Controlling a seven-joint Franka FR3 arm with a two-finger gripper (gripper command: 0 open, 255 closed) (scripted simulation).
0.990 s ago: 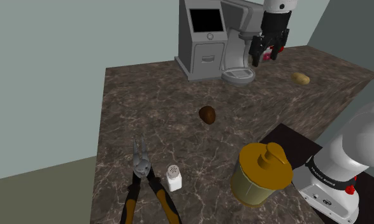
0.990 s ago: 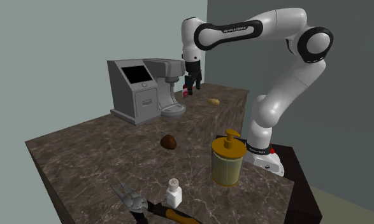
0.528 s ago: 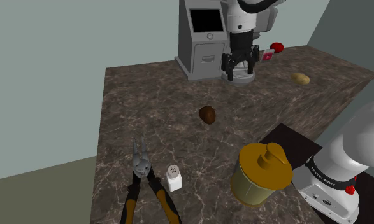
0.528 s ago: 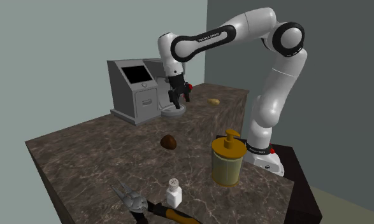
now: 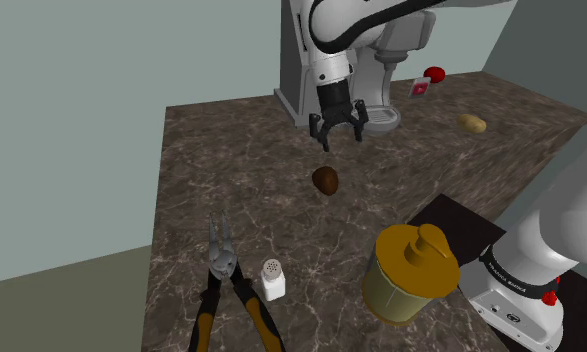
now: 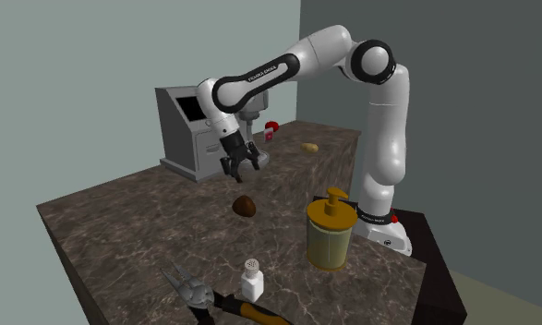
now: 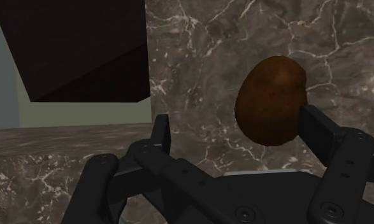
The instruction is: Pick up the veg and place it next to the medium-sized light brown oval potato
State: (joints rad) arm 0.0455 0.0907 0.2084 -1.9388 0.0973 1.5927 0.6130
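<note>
A dark brown oval veg (image 5: 325, 180) lies on the marble counter (image 5: 231, 170), near its middle. It also shows in the second exterior view (image 6: 244, 205). My gripper (image 5: 341, 140) hangs open a little above and behind it, holding nothing. From the second exterior view the gripper (image 6: 243, 169) is above the veg, in front of the coffee machine. In the wrist view the veg (image 7: 270, 98) lies ahead of the open gripper (image 7: 238, 130), close to one finger (image 7: 319, 127). The light brown oval potato (image 5: 470, 123) rests far off at the shoulder view's right, also seen in the second exterior view (image 6: 308, 147).
A grey coffee machine (image 5: 316, 60) stands at the back of the counter. A small red thing (image 5: 435, 74) and a pink one (image 5: 419, 88) lie beside it. A yellow lidded jar (image 5: 411, 272), a white shaker (image 5: 273, 280) and pliers (image 5: 226, 290) occupy the near edge.
The arm has swung from beside the coffee machine toward the shoulder view's left and down, ending over the dark brown veg. The fingers stayed open.
</note>
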